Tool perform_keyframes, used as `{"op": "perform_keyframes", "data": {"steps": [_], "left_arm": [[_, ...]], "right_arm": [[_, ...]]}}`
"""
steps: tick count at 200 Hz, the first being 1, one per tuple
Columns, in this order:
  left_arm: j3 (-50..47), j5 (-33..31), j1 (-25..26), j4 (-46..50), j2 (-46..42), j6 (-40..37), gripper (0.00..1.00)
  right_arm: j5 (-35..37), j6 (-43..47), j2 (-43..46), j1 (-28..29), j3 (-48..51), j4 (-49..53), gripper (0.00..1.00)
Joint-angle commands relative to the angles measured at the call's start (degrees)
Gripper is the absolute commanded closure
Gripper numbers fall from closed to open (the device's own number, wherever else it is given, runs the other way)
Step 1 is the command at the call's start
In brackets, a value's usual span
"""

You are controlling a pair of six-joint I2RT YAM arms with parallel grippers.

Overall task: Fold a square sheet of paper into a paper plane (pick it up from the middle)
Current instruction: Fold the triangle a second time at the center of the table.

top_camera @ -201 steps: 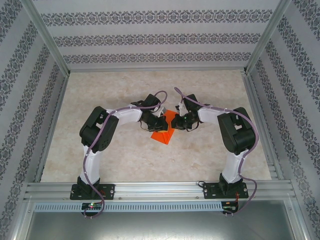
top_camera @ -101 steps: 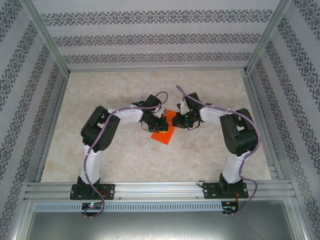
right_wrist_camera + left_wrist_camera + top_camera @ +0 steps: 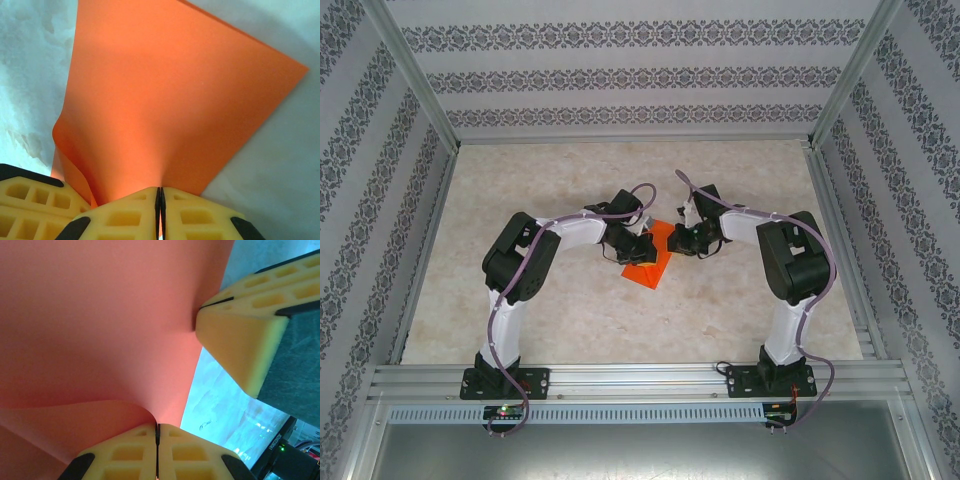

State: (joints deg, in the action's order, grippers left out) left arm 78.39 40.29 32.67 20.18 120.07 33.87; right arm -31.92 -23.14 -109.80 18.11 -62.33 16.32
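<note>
Overhead view: two robot arms curve inward and meet near the middle of a pale marbled table (image 3: 570,190). An orange paper (image 3: 648,265) is under them. It is a loosely bent sheet, not yet a plane.

What I see changed over the last second is small. My right arm has drawn slightly back toward its own side and its elbow has risen. The left arm and the paper have barely moved.

Left wrist view: the left end effector (image 3: 157,432) is clenched on a curled edge of the paper (image 3: 100,315), its yellow pads pressed together. The right end effector (image 3: 240,340) presses on the sheet near its far edge.

Right wrist view: the right end effector (image 3: 160,197) presses on the paper (image 3: 165,100) from above. The sheet fans out to a sharp corner. I cannot tell whether the lower edge touches the table.


My judgement: the left pinch is holding, and the right end effector is sliding over the paper, pressing it. No crisp crease shows yet, so the folding is at an early stage.
</note>
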Motion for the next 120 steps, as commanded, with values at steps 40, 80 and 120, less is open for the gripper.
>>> {"op": "perform_keyframes", "data": {"steps": [40,80,120], "left_arm": [[2.76,0.00,0.65,0.73,2.08,-0.47,0.91],[3.77,-0.15,0.73,1.00,2.71,-0.39,0.91],[4.02,-0.96,0.72,1.47,2.98,-0.67,0.91]], "right_arm": [[1.07,2.68,-1.45,-0.17,-0.69,2.58,0.89],[0.95,2.66,-1.73,-0.09,-0.86,2.55,0.89],[0.94,2.66,-1.82,0.13,-1.04,2.72,0.89]]}}
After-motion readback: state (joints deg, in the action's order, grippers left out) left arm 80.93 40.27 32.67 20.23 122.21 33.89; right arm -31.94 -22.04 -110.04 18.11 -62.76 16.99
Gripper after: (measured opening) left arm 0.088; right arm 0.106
